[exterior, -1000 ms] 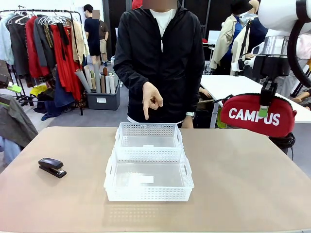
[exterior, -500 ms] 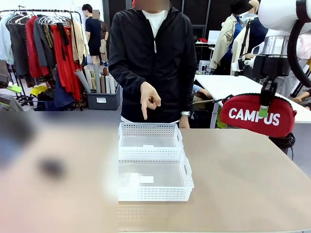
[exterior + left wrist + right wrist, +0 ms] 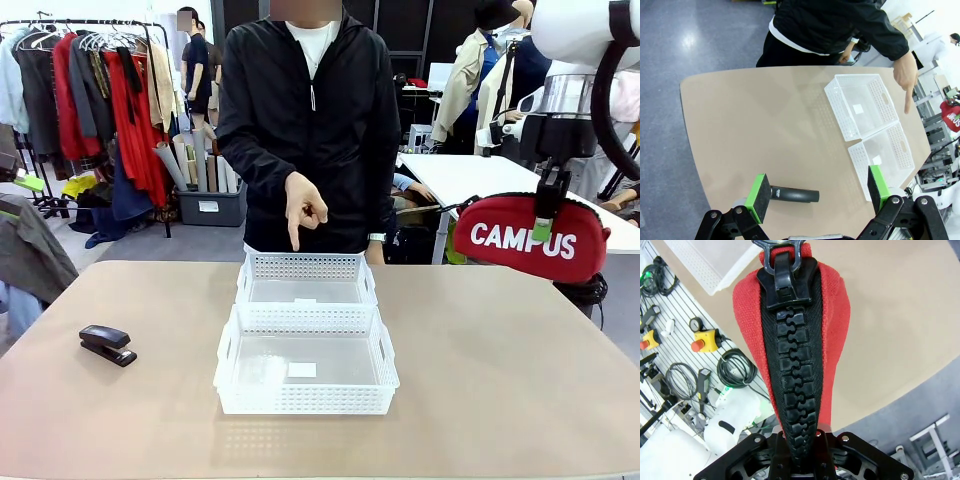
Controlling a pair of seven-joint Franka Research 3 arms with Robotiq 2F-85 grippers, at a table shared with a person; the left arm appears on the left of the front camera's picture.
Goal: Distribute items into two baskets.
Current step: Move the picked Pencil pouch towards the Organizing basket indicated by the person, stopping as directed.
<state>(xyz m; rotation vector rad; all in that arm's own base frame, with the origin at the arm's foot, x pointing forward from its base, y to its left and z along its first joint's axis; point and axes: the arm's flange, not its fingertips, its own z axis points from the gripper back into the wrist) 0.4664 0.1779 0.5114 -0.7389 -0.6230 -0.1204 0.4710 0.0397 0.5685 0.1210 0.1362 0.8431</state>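
The red pouch (image 3: pixel 520 240) with white "CAMPUS" lettering hangs above the table's right edge. My right gripper (image 3: pixel 543 226) is shut on its top seam. In the right wrist view its black zip (image 3: pixel 792 340) runs up from my right gripper (image 3: pixel 799 440). Two white baskets stand end to end mid-table, the far basket (image 3: pixel 305 266) and the near basket (image 3: pixel 305 400). The black stapler (image 3: pixel 107 345) lies at the table's left. High above it, my left gripper (image 3: pixel 818 192) is open, with the stapler (image 3: pixel 795 194) between its pads in the picture. The person's hand (image 3: pixel 305 208) points down over the far basket.
The person stands at the far edge behind the baskets. The left wrist view takes in both baskets (image 3: pixel 836 100) (image 3: pixel 860 165) and the pointing hand (image 3: pixel 905 80). Bare tabletop (image 3: pixel 500 370) lies to the right of the baskets. Clothes racks and other tables stand beyond.
The person has shifted slightly, with the hand still pointing down over the far basket. Both arms and the pouch have stayed where they were.
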